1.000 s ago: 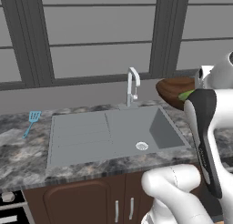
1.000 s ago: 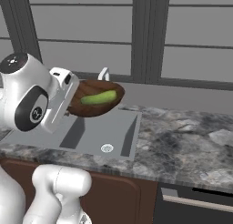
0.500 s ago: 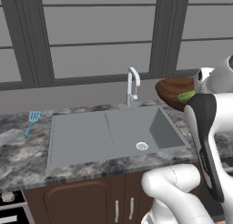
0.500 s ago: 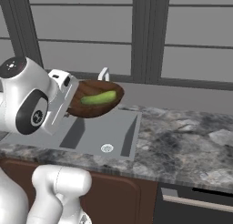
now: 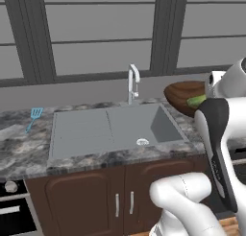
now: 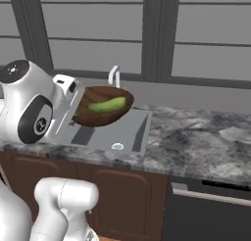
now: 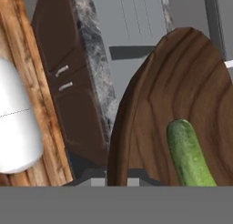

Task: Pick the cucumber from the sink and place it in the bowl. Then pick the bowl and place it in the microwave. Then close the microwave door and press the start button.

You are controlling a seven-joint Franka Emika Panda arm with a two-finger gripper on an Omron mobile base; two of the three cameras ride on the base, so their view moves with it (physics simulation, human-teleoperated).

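The end effector [image 6: 73, 102] is clamped on the rim of the bowl [image 6: 101, 108], holding it tilted in the air above the sink [image 6: 110, 132]. The cucumber [image 6: 106, 105] lies inside it. Behind, the faucet [image 5: 132, 82] rises from the bench [image 6: 196, 142].

Nothing readable is showing in any view: no text, label, brand, number or sign is appearing on any surface, apart from a round logo and tiny markings on the robot arm.
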